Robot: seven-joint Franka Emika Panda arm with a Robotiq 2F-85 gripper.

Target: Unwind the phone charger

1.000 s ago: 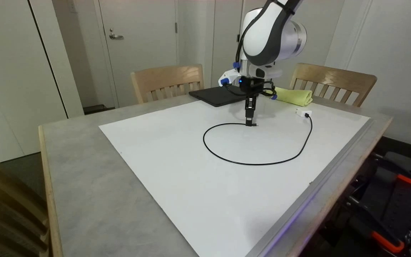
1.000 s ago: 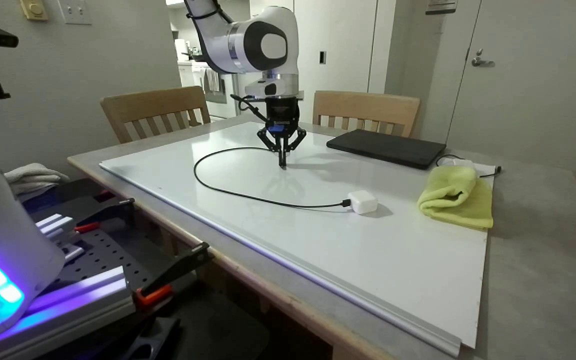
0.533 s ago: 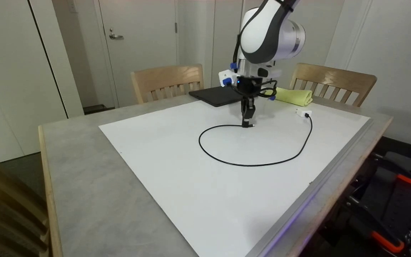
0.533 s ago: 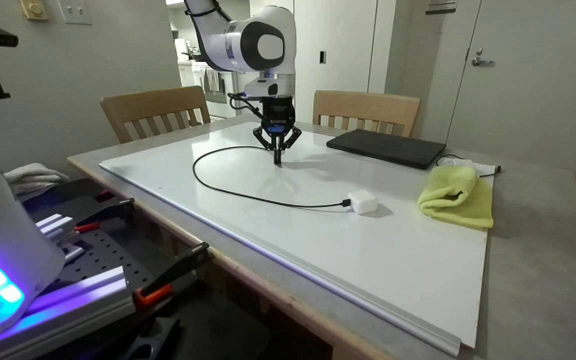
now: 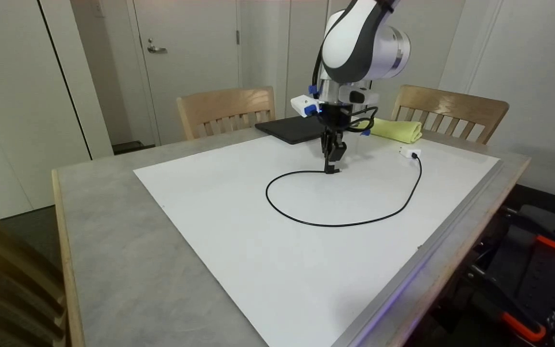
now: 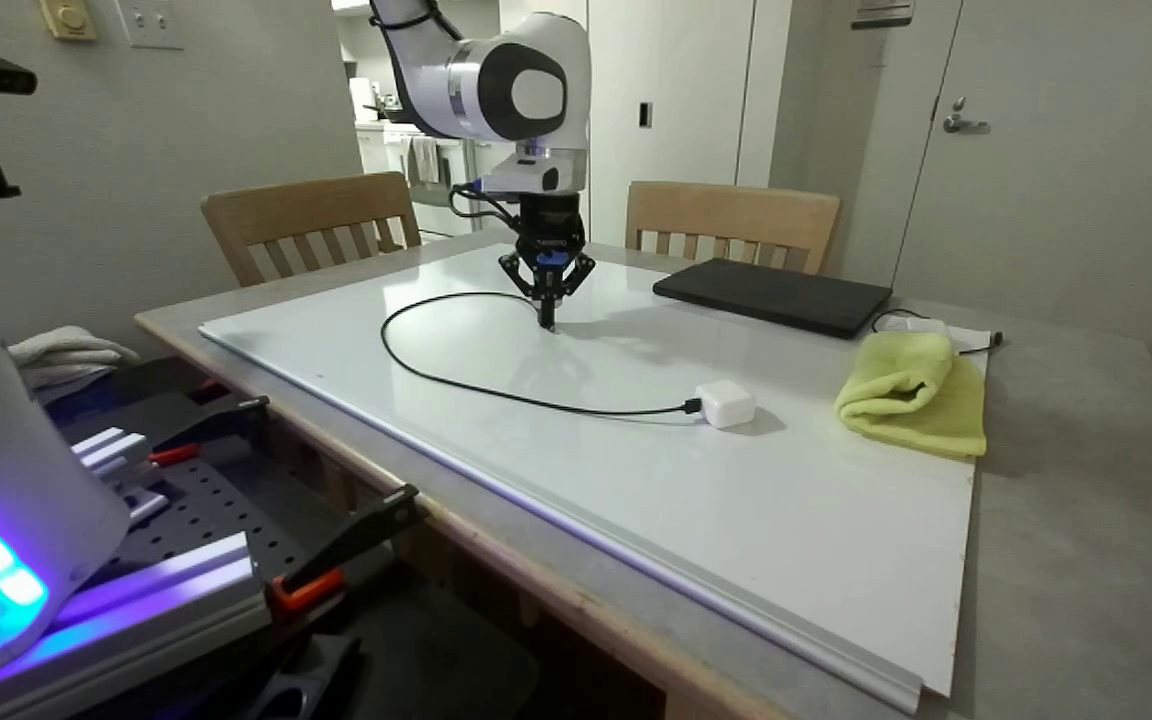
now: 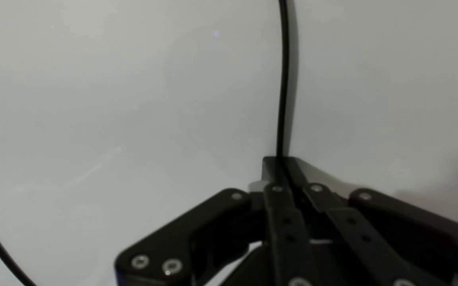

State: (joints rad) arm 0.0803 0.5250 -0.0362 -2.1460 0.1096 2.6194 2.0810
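Note:
The phone charger's thin black cable lies in one wide open loop on the white board, also seen in an exterior view. Its white plug block sits at one end, and also shows in an exterior view. My gripper points down at the cable's other end, its tips at or just above the board; it also shows in an exterior view. In the wrist view the gripper is shut on the cable, which runs out from between the fingertips. A short end pokes out beyond the fingers.
The white board lies on a grey table. A flat black pad lies at the board's edge, near a folded yellow-green cloth. Wooden chairs stand behind the table. A metal rail edges the board.
My gripper has moved a little to the left in both exterior views, with the cable end held. The loop's far bend has shifted slightly left too. The plug block has not moved.

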